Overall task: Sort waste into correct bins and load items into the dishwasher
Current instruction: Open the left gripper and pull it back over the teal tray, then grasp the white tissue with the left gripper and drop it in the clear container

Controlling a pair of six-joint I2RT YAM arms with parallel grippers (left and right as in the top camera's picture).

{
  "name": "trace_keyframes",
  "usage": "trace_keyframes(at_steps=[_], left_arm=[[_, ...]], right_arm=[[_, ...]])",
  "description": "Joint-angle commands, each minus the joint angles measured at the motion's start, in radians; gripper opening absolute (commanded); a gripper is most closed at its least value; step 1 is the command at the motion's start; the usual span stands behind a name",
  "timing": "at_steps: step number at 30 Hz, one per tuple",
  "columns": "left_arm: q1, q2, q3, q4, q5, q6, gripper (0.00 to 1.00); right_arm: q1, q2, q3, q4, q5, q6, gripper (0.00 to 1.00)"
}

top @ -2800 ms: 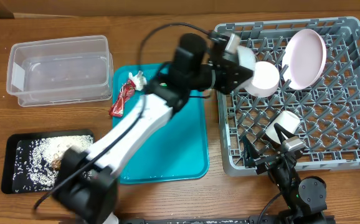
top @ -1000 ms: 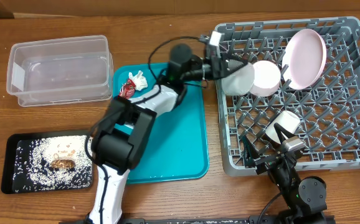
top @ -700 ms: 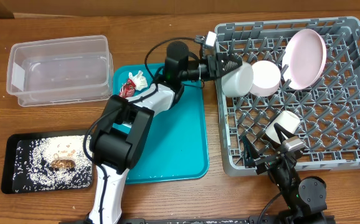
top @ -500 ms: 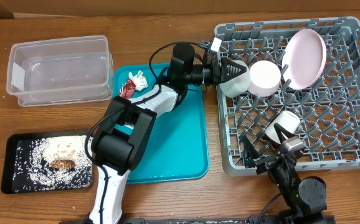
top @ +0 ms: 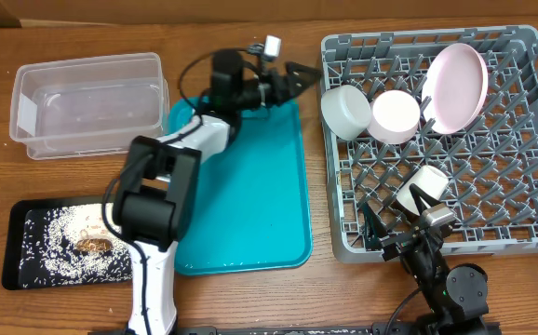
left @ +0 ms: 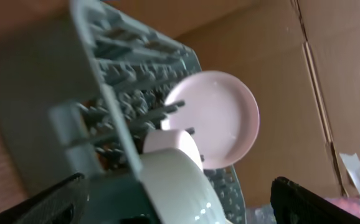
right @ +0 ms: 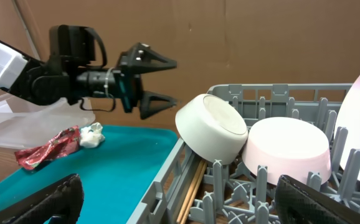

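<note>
Bowl-loading step apparently at its end: left gripper (top: 304,76) splayed wide, grasping nothing, just off the 9 o'clock side of the grey dish rack (top: 530,42). White bowl (top: 345,110) at 3 o'clock of the fingertips, inside the rack, leaning on pegs against a pale pink bowl (top: 395,116).

To finish well: draw straight back toward 9 o'clock, fingers clear of the bowl rim so as not to tip it. Then drop to the crumpled red foil wrapper (right: 46,149) and white tissue (right: 93,134), lying together on the teal tray (top: 250,205), hidden under the left arm from overhead. Pinch the foil at its bulk.

Right gripper (top: 392,209) released, empty, at the rack's 6 o'clock edge.

Count, left to right:
- one clear tub (top: 87,102)
- one black tray (top: 10,242) of rice (top: 64,237)
- one wrapper
- one tissue
- one teal tray
- two bowls
- chopsticks (right: 189,186), seemingly two
- one small cup (top: 424,181)
- one pink plate (top: 455,84)
- one rack
</note>
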Motion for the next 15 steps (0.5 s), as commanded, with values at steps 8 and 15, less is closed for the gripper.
trace_keyframes(at_steps=[8,15], left_arm=[[0.144,-0.348,0.008,-0.611,-0.127,0.383,1.0],[0.124,-0.636,0.008,-1.255,-0.821,0.811,1.0]], right_arm=[[-0.006,-0.011,-0.01,0.006,-0.002,0.006,1.0],[-0.006,-0.011,-0.01,0.006,-0.002,0.006,1.0]])
